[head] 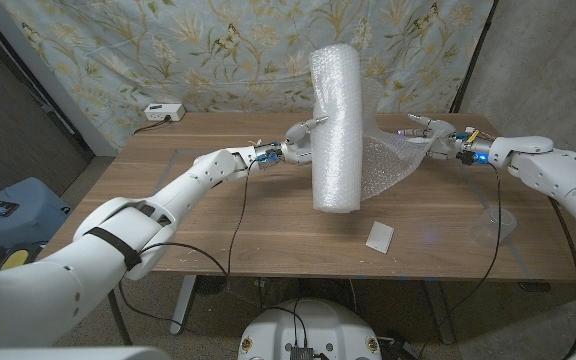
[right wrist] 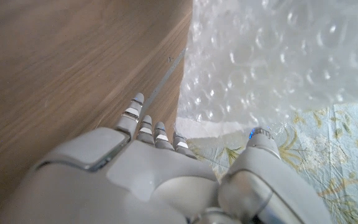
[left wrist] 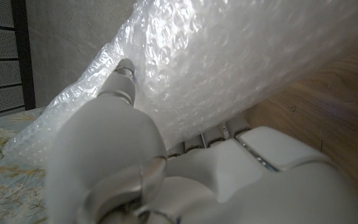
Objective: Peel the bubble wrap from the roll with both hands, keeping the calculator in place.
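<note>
Roll (head: 336, 128) is mid-frame above the table (head: 208, 190), left hand (head: 298, 147) gripping it. Right hand (head: 430, 137) is open at the loose sheet (head: 388, 160), partly peeled. Calculator (head: 380, 236), probably, sits lower right, untouched.

Wooden table (head: 198, 215) has the bubble wrap roll (head: 336, 130) held above it, a small white calculator (head: 380, 236) (lying flat) nearby.
</note>
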Controlling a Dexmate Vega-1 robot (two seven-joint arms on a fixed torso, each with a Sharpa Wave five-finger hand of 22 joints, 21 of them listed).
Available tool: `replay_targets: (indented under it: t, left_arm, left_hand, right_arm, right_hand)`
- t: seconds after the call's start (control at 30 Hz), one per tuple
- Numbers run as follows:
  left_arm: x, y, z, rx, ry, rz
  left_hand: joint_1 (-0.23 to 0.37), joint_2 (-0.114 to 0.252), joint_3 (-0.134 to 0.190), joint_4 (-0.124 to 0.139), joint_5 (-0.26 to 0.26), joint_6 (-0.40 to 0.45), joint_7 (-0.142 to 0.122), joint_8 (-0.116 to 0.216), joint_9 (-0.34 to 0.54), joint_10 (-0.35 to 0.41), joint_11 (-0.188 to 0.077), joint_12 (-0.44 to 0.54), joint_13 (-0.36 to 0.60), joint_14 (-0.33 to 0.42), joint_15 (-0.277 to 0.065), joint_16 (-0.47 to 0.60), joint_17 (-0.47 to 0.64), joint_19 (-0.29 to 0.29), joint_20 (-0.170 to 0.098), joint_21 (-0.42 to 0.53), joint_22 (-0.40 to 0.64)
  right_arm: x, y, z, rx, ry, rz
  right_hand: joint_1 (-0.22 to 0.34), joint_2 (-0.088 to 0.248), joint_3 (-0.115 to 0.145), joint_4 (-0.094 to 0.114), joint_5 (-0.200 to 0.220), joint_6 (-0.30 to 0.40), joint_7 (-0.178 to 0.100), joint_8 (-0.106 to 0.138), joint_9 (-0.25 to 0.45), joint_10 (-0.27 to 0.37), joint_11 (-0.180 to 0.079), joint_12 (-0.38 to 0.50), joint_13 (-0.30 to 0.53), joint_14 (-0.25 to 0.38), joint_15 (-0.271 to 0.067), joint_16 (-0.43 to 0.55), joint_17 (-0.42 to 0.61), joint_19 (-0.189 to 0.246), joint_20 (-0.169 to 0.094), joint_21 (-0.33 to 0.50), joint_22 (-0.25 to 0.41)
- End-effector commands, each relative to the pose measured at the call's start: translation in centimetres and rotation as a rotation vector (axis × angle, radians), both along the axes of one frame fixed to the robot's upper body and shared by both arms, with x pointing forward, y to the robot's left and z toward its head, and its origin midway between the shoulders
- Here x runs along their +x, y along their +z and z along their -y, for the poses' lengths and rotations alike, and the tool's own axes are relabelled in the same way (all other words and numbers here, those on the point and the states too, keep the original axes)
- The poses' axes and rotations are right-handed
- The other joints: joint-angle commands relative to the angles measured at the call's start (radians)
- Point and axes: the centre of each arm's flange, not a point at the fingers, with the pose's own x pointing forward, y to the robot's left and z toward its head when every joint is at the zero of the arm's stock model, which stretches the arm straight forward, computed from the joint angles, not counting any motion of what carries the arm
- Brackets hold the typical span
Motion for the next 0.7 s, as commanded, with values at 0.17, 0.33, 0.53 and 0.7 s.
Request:
replay_targets:
  t: [0.17, 0.33, 0.53, 0.7]
  left_arm:
    - [-0.1, 0.3, 0.5, 0.014, 0.0, 0.008]
    - [-0.1, 0.3, 0.4, 0.012, 0.002, 0.008]
    - [-0.2, 0.3, 0.3, 0.008, 0.006, 0.011]
    - [-0.2, 0.3, 0.1, 0.005, 0.011, 0.011]
  left_hand:
    - [0.021, 0.022, 0.041, 0.025, 0.003, 0.021, 0.0, 0.009, 0.006, 0.052, -0.04, 0.008, 0.005, 0.015, 0.0, 0.001, 0.001, 0.008, 0.0, 0.009, 0.006]
    - [0.023, 0.023, 0.042, 0.025, 0.003, 0.018, -0.008, 0.007, 0.006, 0.046, -0.046, 0.003, 0.005, 0.009, -0.006, -0.001, 0.003, 0.01, -0.006, 0.011, 0.006]
    - [0.024, 0.024, 0.04, 0.025, 0.003, 0.008, -0.019, 0.003, 0.007, 0.042, -0.051, 0.0, 0.005, 0.002, -0.009, -0.001, 0.006, 0.008, -0.008, 0.011, 0.006]
    - [0.025, 0.024, 0.04, 0.024, 0.003, 0.011, -0.02, 0.004, 0.007, 0.045, -0.053, 0.0, 0.006, 0.003, -0.009, 0.0, 0.007, 0.007, -0.008, 0.011, 0.006]
  right_arm:
    - [-1.9, 0.9, -1.5, -0.063, 0.053, -0.056]
    - [-2.4, 1.7, -1.7, -0.108, 0.075, -0.082]
    - [-2.9, 2.4, -2.4, -0.153, 0.092, -0.123]
    - [-3.1, 2.7, -2.8, -0.166, 0.083, -0.134]
  right_hand:
    - [0.067, 0.017, -0.019, -0.009, 0.003, 0.02, 0.089, 0.004, -0.001, 0.061, 0.003, 0.009, 0.011, 0.093, 0.002, 0.008, 0.008, 0.163, 0.009, 0.004, 0.006]
    - [0.177, 0.04, -0.01, -0.015, -0.009, -0.018, 0.089, 0.005, -0.001, 0.025, 0.004, 0.008, 0.013, 0.09, 0.002, 0.009, 0.011, 0.207, 0.01, 0.006, 0.007]
    - [0.461, 0.103, 0.097, -0.043, -0.023, -0.066, 0.09, 0.002, 0.0, 0.106, 0.003, 0.04, 0.05, 0.316, -0.042, 0.108, 0.076, 0.48, -0.099, 0.06, 0.016]
    - [0.622, 0.099, 0.133, -0.041, -0.024, -0.037, 0.092, 0.009, 0.002, 0.187, 0.002, 0.106, 0.121, 0.452, -0.139, 0.224, 0.184, 0.63, -0.238, 0.129, 0.03]
